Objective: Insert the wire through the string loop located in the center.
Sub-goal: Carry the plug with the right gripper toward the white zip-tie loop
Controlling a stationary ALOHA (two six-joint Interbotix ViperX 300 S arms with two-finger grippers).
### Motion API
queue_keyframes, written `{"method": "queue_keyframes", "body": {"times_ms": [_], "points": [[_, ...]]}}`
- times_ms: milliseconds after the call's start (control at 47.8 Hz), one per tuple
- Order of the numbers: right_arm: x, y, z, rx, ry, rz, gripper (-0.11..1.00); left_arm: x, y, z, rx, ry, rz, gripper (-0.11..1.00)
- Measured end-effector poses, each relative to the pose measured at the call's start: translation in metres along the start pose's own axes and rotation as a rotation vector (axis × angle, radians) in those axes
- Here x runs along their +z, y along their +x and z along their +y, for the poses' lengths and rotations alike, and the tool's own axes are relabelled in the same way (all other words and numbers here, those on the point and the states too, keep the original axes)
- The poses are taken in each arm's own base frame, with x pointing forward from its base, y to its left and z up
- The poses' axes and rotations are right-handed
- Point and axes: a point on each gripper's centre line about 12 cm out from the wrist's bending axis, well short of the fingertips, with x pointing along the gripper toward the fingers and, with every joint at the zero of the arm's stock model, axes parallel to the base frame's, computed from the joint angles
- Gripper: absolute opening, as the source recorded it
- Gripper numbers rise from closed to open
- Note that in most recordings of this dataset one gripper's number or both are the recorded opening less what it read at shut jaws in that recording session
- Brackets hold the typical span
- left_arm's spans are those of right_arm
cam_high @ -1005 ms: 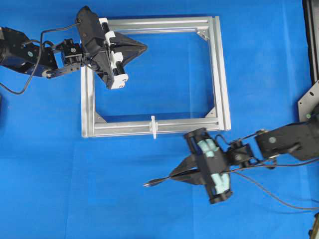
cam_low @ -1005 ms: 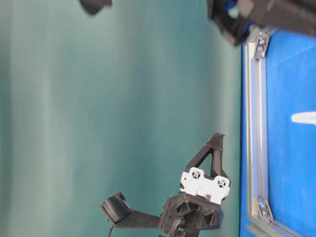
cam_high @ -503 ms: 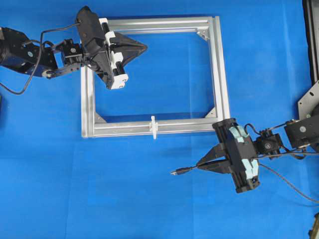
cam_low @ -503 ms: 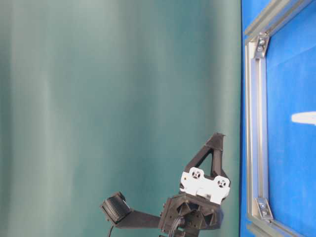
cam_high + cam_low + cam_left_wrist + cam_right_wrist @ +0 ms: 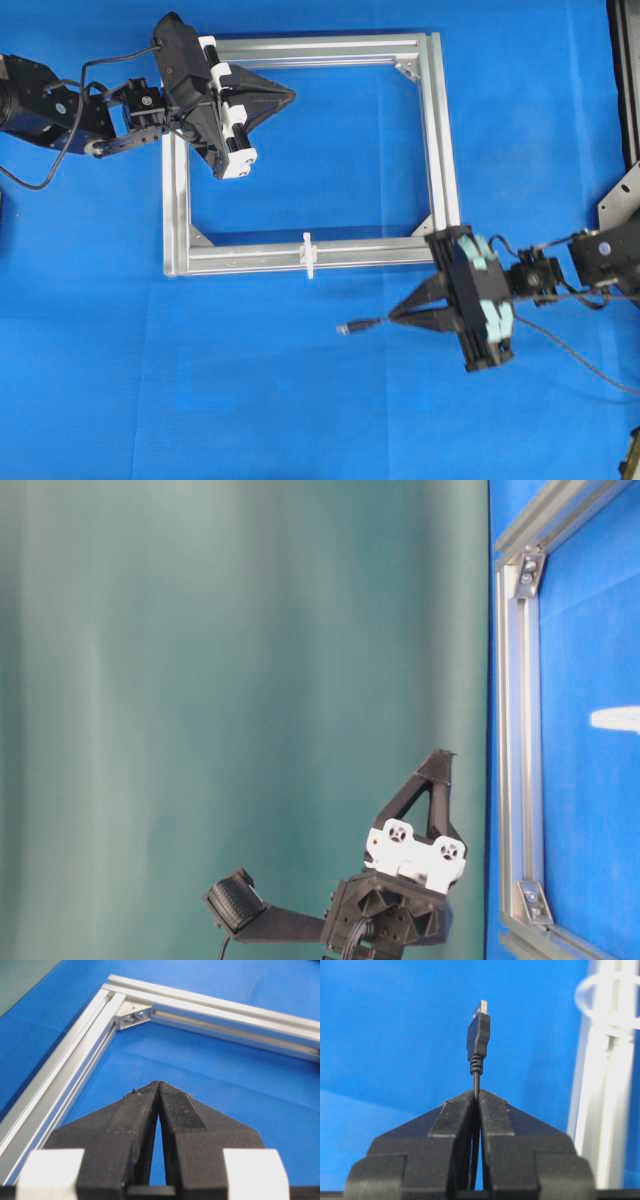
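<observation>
The wire (image 5: 362,325) is a thin black cable with a small black plug and metal tip (image 5: 478,1030). My right gripper (image 5: 392,316) is shut on the wire just behind the plug and holds it over the blue mat, with the plug pointing left in the overhead view. The string loop (image 5: 308,254) is a small white tie on the near bar of the silver frame (image 5: 438,150), up and left of the plug; it shows blurred in the right wrist view (image 5: 605,995). My left gripper (image 5: 290,96) is shut and empty over the frame's top left part (image 5: 158,1083).
The frame's corner bracket (image 5: 133,1016) lies ahead of the left gripper. A black and metal structure (image 5: 620,190) stands at the right edge of the mat. The wire's loose length (image 5: 580,360) trails right from the right arm.
My right gripper has moved with the wire up and right, the plug still pointing left, closer to the frame's near bar. The left arm has not moved.
</observation>
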Motion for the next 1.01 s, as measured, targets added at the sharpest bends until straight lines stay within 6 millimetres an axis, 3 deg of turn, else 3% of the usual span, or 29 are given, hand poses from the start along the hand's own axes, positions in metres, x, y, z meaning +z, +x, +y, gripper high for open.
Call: {"method": "queue_keyframes", "body": {"times_ms": [230, 440, 1005], "points": [[0.004, -0.002, -0.034, -0.094, 0.048, -0.014, -0.02, 0.0, 0.0, 0.0, 0.0, -0.002, 0.0, 0.0], [0.006, -0.004, -0.051, -0.142, 0.078, -0.023, -0.02, -0.001, 0.0, 0.0, 0.001, -0.006, 0.002, 0.0], [0.007, -0.004, -0.053, -0.146, 0.079, -0.028, -0.02, 0.0, 0.0, 0.0, 0.0, -0.005, 0.0, 0.0]]}}
